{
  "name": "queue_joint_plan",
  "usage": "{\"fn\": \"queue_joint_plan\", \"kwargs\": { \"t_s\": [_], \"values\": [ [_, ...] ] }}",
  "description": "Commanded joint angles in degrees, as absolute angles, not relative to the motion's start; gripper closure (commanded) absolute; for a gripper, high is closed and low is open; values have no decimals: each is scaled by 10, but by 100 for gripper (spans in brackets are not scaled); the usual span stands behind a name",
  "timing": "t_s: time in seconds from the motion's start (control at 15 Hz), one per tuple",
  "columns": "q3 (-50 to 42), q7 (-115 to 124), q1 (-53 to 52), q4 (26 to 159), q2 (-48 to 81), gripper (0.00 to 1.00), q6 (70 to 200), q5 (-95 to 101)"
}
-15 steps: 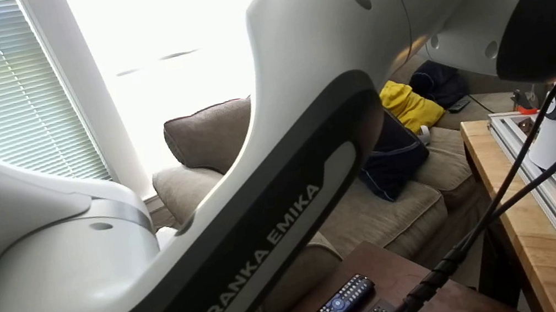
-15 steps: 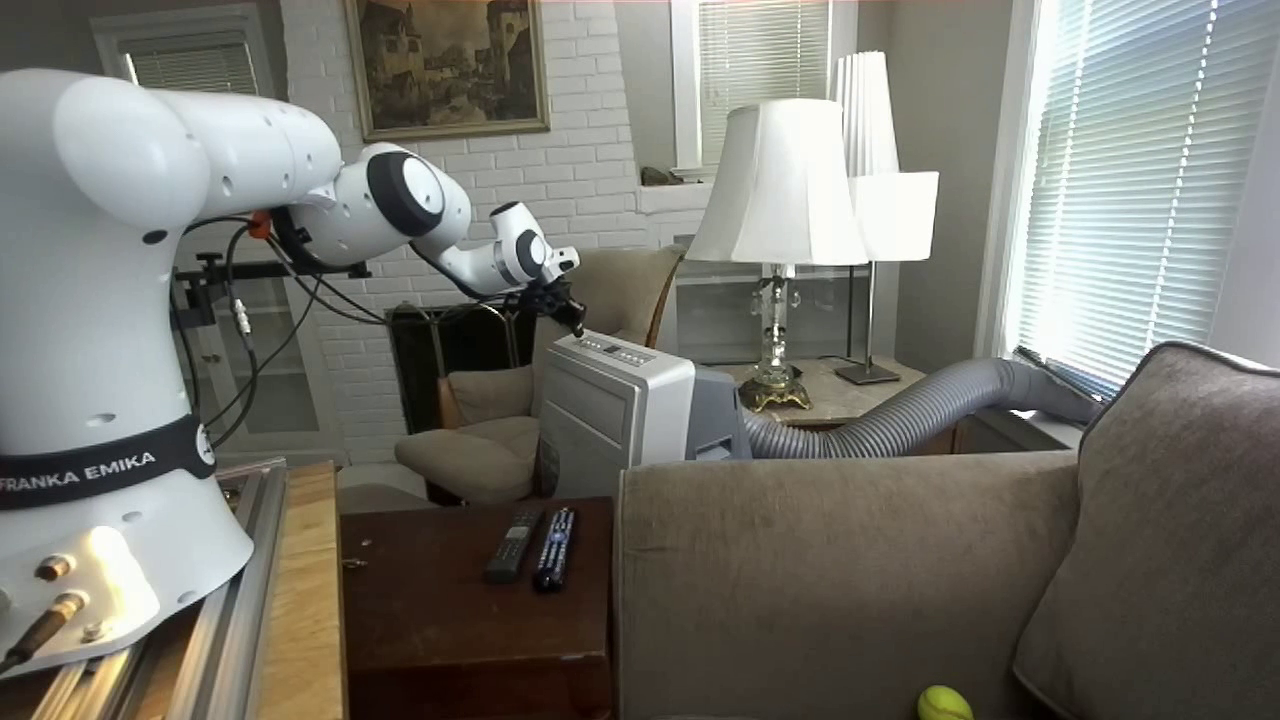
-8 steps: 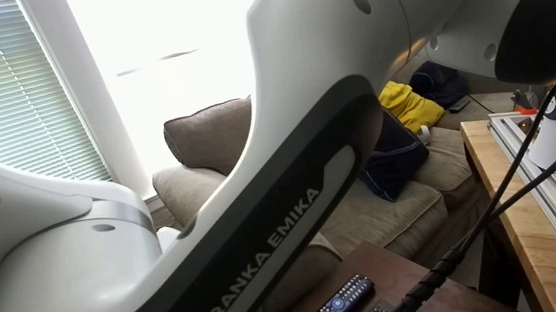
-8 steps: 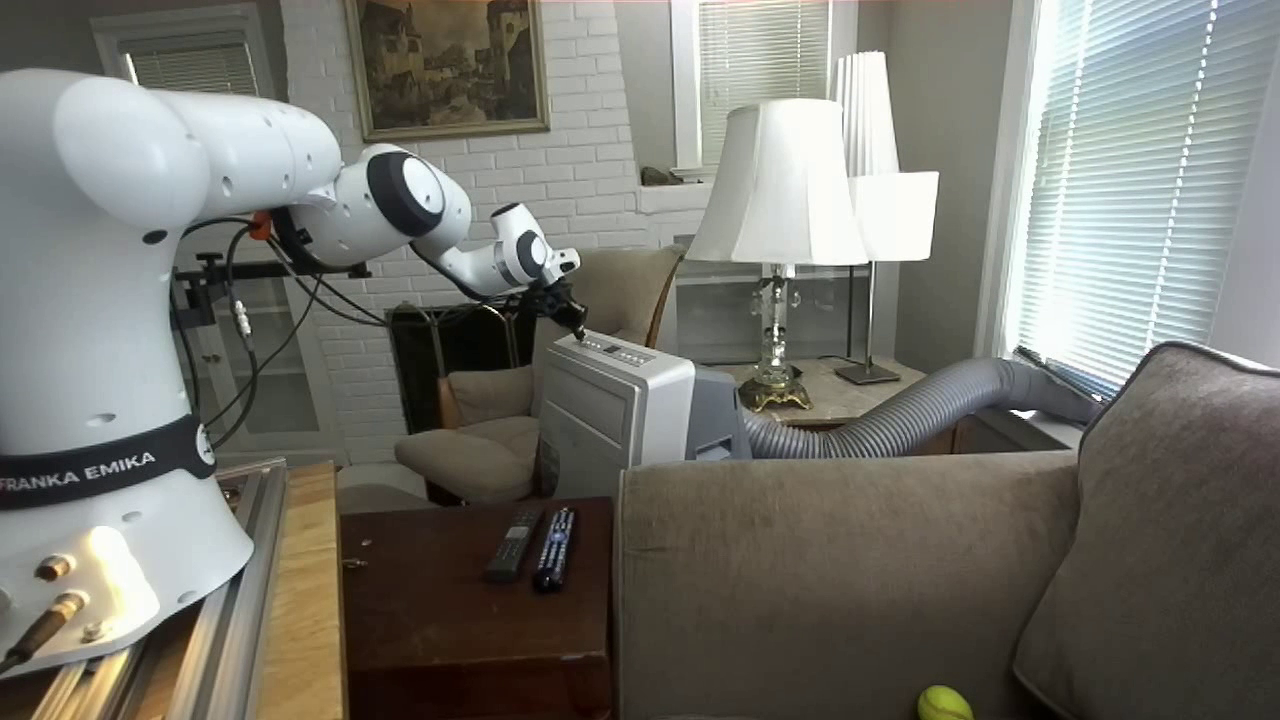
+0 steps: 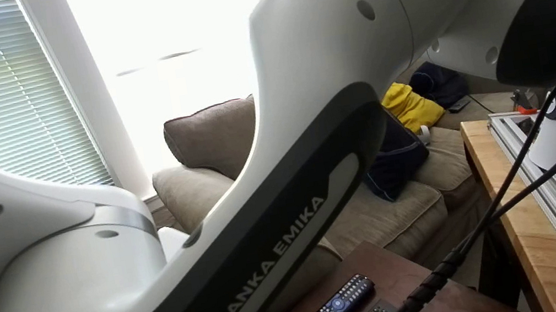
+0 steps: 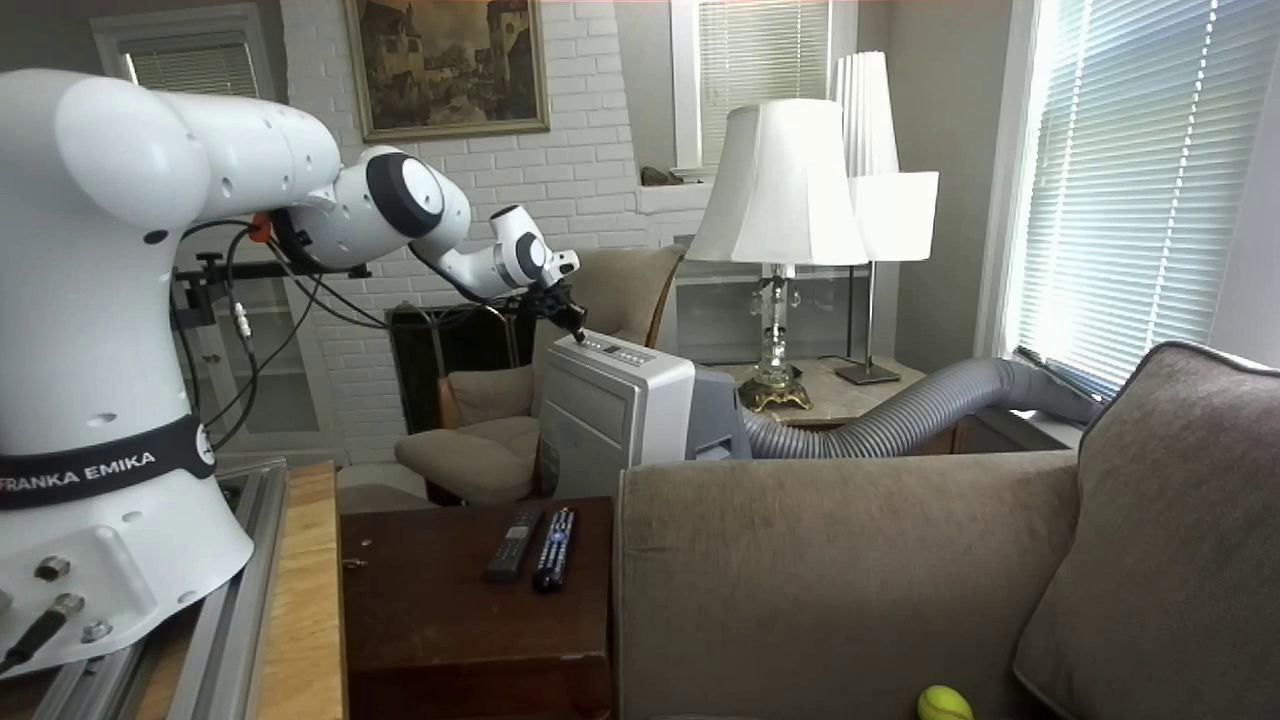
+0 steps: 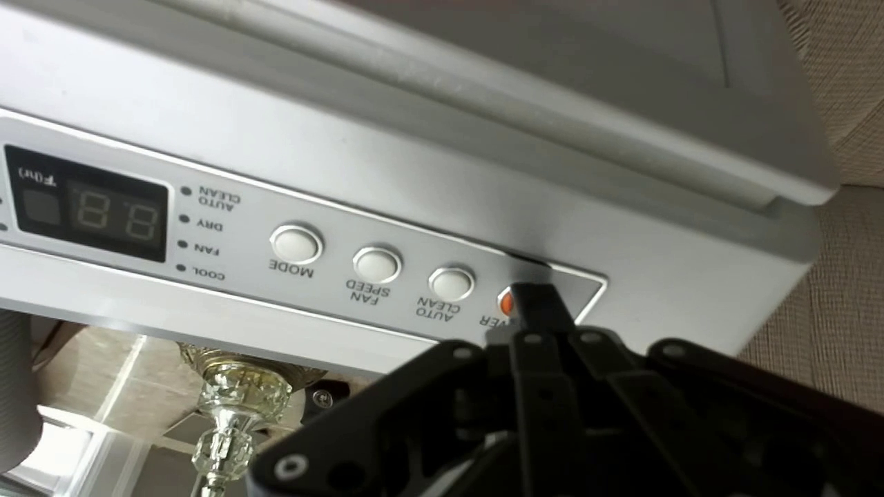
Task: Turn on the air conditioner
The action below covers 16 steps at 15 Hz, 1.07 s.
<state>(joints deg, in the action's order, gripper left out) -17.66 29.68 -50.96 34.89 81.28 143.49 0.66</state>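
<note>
The air conditioner (image 6: 590,415), a light grey, boxy portable model, stands upright near the middle of an exterior view, the table (image 6: 470,625) and the sofa (image 6: 850,560) hiding its foot. In the wrist view its control panel (image 7: 414,259) reads upside down: a dark display (image 7: 88,203) with faint grey digit segments sits at nine o'clock, and from it a row runs toward three o'clock, the MODE button (image 7: 296,245), FAN SPEED button (image 7: 377,265), AUTO CLEAN button (image 7: 452,284) and, last, an orange button (image 7: 506,304). The claw (image 7: 541,300) juts in from six o'clock, closed, its fingers drawn together and their tips covering part of the orange button; whether they touch it I cannot tell. With the air conditioner as the centre of the dial, its grey ribbed hose (image 6: 900,412) runs out at three o'clock toward white blinds (image 6: 1115,190) at two. The white Franka Emika arm (image 6: 440,210) slants down from ten o'clock, and a beige armchair (image 6: 510,435) spreads behind, from nine round to twelve. At seven o'clock a dark grey remote control (image 6: 512,546) and a black remote control (image 6: 554,549) lie side by side, just apart, on the table; both exterior views show them. The sofa lies at four o'clock, with a tennis ball (image 6: 944,703) low down between four and five. A white-shaded lamp (image 6: 778,190) with a glass stem stands at one o'clock, and a painting (image 6: 450,70) hangs on the white brick wall (image 6: 590,80) at eleven.
</note>
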Motion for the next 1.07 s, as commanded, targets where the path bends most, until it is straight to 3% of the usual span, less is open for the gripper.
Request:
{"fn": "queue_joint_plan", "kwargs": {
  "t_s": [0.0,1.0],
  "values": [
    [-188,318,-515,321,837,100,1430,10],
    [-213,338,-517,311,846,100,1449,11]
  ]
}}
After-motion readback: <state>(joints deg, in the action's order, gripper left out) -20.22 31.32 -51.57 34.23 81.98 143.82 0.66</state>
